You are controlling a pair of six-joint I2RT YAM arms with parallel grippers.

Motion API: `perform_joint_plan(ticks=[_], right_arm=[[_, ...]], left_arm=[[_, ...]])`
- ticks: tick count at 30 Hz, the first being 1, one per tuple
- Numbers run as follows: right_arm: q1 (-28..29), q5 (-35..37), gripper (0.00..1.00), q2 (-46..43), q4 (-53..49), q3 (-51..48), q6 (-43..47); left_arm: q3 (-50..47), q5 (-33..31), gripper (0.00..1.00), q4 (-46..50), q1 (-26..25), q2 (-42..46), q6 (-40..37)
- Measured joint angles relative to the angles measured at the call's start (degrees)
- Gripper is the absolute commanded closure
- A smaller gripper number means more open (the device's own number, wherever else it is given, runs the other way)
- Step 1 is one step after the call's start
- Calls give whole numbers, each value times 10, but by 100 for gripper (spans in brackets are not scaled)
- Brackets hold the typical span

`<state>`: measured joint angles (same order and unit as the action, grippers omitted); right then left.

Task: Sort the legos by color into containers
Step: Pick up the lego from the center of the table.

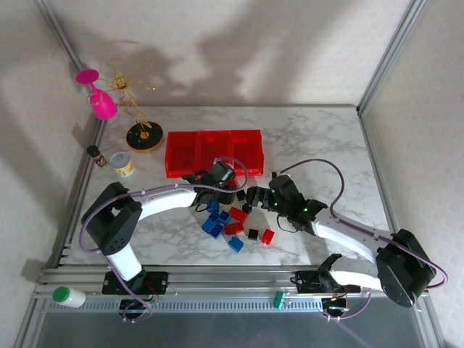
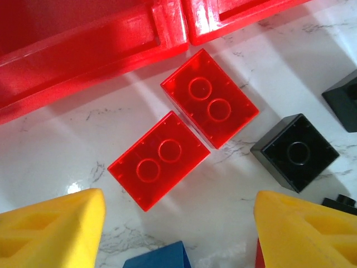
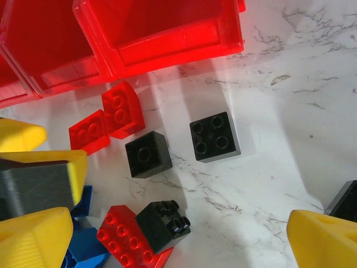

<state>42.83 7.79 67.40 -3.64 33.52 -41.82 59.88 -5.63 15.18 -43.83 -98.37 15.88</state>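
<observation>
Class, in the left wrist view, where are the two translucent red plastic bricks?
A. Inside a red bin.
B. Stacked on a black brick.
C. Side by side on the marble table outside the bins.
C: the two translucent red plastic bricks lie flat on the white marble table, just outside the bright red plastic bins.

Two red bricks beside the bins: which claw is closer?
Left. The left claw hangs right over the red bricks; the right claw is off to their right, over black bricks.

Bright light, soft shadows, small white glare on the marble table [image 2: 61,139].
</observation>
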Motion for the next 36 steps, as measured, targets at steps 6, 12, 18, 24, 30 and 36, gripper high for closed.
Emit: perform_joint_plan(ticks=[6, 12, 18, 24, 30, 36], right_arm=[[-1, 0, 1, -5, 0, 0, 0], [-1, 0, 1, -9, 0, 0, 0], [-2, 0, 1, -11, -1, 0, -4], [-3, 0, 1, -11, 0, 0, -9], [-3, 0, 1, -11, -1, 0, -10], [-3, 1, 1, -11, -2, 0, -10]], left_arm=[[27, -3, 23, -1, 2, -44, -21], [42, -9, 26, 0, 16, -71, -22], [41, -10, 29, 0, 27, -73, -22], [27, -10, 33, 0, 31, -73, -21], [24, -4, 43, -1, 39, -73, -16], [19, 4, 53, -2, 40, -73, -15]])
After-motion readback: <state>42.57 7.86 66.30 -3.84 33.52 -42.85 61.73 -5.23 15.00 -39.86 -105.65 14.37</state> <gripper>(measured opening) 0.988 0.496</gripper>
